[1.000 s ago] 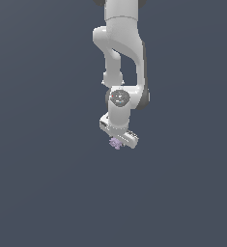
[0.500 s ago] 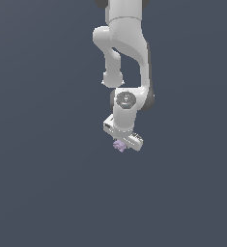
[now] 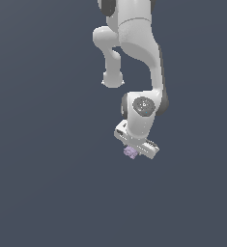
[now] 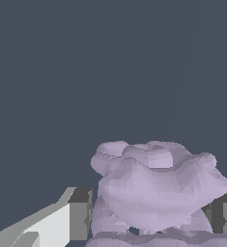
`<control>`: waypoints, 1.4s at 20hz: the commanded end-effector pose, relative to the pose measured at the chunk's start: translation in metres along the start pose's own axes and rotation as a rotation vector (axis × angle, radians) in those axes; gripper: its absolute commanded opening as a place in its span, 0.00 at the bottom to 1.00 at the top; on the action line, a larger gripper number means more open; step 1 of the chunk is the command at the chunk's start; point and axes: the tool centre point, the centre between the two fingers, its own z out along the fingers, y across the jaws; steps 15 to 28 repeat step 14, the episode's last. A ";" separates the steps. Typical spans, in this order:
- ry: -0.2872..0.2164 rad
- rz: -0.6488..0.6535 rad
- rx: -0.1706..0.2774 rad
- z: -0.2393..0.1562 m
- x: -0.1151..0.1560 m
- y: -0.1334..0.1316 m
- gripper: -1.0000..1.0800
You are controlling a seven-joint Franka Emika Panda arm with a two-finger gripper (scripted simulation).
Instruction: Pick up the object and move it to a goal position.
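Shifted rightward in the exterior view, fingers (image 4: 79,214) clamp the object (image 3: 130,153) crosswise.

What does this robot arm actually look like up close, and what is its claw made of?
The arm is smooth, glossy white, built of rounded tube-like segments with dark bands at the joints and a round grey cap on one joint. No cables show. The gripper is a white block; in the wrist view its fingers are pale, angular, with dark grey pads.

My arm swings toward the exterior view's right, carrying the gripper (image 3: 133,150) and the lilac lump (image 3: 130,152) pinched in it slightly lower than before.
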 end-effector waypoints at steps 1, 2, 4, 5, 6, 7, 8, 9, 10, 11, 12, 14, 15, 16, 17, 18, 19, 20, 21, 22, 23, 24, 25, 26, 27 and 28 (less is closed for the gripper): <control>0.000 0.001 -0.001 -0.002 0.001 -0.015 0.00; 0.000 0.001 -0.001 -0.003 0.002 -0.020 0.00; 0.000 0.001 -0.001 -0.004 0.002 -0.028 0.00; 0.000 0.001 -0.001 -0.004 0.003 -0.031 0.00; 0.000 0.001 -0.001 -0.005 0.003 -0.034 0.00; 0.000 0.001 -0.001 -0.005 0.003 -0.037 0.00; 0.000 0.001 -0.001 -0.005 0.004 -0.039 0.00; 0.000 0.001 -0.001 -0.006 0.004 -0.041 0.00; 0.000 0.001 -0.001 -0.006 0.004 -0.042 0.00; 0.000 0.001 -0.001 -0.006 0.004 -0.043 0.00; 0.000 0.001 -0.001 -0.006 0.004 -0.044 0.00; 0.000 0.001 -0.001 -0.006 0.005 -0.044 0.00; 0.000 0.001 -0.001 -0.006 0.005 -0.044 0.00; 0.000 0.001 -0.001 -0.006 0.005 -0.044 0.00; 0.000 0.001 -0.001 -0.006 0.005 -0.044 0.00; 0.000 0.001 -0.001 -0.006 0.005 -0.044 0.00; 0.000 0.001 -0.001 -0.006 0.005 -0.044 0.00; 0.000 0.001 -0.001 -0.006 0.005 -0.044 0.00; 0.000 0.001 -0.001 -0.006 0.005 -0.044 0.00; 0.000 0.001 -0.001 -0.006 0.005 -0.044 0.00; 0.000 0.001 -0.001 -0.006 0.005 -0.044 0.00; 0.000 0.001 -0.001 -0.006 0.005 -0.044 0.00; 0.000 0.001 -0.001 -0.006 0.005 -0.044 0.00; 0.000 0.001 -0.001 -0.006 0.005 -0.044 0.00; 0.000 0.001 -0.001 -0.006 0.005 -0.044 0.00; 0.000 0.001 -0.001 -0.006 0.005 -0.044 0.00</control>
